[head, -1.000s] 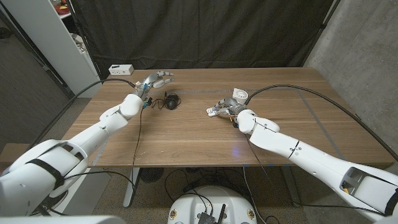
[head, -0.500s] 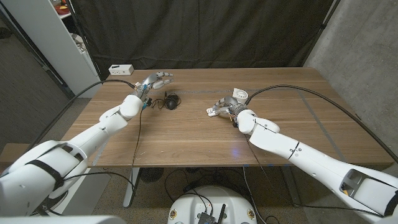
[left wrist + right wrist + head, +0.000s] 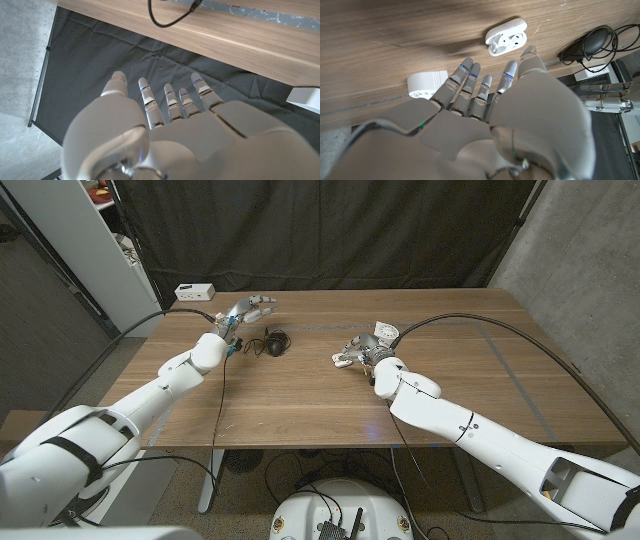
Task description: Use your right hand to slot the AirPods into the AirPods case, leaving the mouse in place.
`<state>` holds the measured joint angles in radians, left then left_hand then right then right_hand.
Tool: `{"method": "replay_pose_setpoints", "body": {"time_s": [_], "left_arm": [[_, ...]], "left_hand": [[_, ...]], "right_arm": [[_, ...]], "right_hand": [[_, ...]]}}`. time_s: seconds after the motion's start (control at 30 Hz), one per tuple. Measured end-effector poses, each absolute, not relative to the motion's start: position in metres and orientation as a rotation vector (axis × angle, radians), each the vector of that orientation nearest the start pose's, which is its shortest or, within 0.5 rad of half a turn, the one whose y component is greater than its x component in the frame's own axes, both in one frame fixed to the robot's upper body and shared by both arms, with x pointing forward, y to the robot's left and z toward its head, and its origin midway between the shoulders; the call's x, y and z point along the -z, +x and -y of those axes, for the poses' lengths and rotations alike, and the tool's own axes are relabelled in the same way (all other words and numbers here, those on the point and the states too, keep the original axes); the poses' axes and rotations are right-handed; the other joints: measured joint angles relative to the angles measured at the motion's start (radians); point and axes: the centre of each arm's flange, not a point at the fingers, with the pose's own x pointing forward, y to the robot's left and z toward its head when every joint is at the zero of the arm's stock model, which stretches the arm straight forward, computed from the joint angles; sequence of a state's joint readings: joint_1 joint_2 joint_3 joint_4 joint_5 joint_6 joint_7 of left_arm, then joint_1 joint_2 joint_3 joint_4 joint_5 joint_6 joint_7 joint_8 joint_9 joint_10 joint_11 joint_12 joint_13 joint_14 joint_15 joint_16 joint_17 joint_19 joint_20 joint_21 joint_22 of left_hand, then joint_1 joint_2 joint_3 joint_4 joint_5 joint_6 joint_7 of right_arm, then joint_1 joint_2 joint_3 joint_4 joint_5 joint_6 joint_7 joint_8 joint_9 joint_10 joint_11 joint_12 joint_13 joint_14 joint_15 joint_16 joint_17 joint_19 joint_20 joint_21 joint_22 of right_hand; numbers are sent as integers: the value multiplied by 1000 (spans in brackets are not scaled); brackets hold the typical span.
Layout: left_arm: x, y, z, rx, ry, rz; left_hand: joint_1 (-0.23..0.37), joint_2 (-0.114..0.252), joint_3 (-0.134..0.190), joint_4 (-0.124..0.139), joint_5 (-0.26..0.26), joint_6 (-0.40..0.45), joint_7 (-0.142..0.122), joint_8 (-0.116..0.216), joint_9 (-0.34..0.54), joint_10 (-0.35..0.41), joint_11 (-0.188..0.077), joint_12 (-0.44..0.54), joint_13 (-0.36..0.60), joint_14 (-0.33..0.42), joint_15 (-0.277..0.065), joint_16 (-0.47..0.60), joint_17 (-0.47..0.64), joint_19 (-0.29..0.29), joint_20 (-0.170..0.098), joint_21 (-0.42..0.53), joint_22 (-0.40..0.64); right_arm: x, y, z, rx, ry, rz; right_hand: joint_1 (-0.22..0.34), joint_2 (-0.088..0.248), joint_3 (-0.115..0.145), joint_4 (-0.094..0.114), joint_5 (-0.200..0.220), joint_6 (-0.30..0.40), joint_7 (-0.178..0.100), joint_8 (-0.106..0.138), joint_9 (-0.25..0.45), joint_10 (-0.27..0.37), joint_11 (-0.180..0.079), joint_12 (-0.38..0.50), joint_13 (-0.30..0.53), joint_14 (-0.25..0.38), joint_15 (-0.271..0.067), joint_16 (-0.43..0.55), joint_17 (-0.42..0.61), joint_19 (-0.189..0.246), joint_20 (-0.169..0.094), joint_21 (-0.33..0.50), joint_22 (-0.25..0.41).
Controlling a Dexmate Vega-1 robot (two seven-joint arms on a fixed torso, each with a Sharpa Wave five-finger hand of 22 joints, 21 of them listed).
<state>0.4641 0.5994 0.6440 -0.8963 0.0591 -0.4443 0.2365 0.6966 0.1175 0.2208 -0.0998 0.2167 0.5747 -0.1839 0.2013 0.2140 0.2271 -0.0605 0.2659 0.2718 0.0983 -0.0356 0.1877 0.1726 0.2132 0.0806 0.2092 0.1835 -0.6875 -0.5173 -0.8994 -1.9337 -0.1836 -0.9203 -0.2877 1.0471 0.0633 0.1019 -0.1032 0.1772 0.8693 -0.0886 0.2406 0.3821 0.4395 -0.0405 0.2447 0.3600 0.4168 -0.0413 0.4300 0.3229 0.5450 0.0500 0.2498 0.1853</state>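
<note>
Right wrist view shows the open AirPods case point(image 3: 506, 37) beyond the empty, spread right hand point(image 3: 485, 125).

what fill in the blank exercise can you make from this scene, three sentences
1. The open AirPods case lies on the wooden ____.
2. The black mouse lies nearer the robot's ____ hand than its other hand.
3. The right hand holds nothing, and its fingers are ____, so it is open.

Missing words: table; left; apart
</note>
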Motion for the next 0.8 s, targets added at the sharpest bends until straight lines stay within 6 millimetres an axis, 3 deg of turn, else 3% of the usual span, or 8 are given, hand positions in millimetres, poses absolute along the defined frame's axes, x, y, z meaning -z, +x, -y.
{"method": "replay_pose_setpoints", "body": {"time_s": [0.4, 0.8], "left_arm": [[-46, 695, -327, -59, 839, 727], [-47, 698, -326, -50, 844, 722]], "left_hand": [[-5, 5, 0, 0, 0, -2, 2, 0, 0, 0, 0, 0, 0, 0, 0, 0, 0, 0, 0, 0, 0], [-5, 5, 0, 0, 0, -3, 3, 0, 0, 0, 0, 0, 0, 0, 0, 0, 0, 0, 0, 0, 5]], "right_arm": [[43, 583, 85, 156, -994, 258], [44, 583, 77, 233, -993, 218]], "right_hand": [[-12, -12, -3, -3, 0, 28, 18, 19, 14, 16, 16, 7, 5, 17, -6, 11, 0, 10, 19, 0, 0], [-32, -32, -10, -10, 5, 32, 49, 14, 7, 1, 30, 3, 2, 16, -6, -12, -16, -9, 38, -7, 0]]}}
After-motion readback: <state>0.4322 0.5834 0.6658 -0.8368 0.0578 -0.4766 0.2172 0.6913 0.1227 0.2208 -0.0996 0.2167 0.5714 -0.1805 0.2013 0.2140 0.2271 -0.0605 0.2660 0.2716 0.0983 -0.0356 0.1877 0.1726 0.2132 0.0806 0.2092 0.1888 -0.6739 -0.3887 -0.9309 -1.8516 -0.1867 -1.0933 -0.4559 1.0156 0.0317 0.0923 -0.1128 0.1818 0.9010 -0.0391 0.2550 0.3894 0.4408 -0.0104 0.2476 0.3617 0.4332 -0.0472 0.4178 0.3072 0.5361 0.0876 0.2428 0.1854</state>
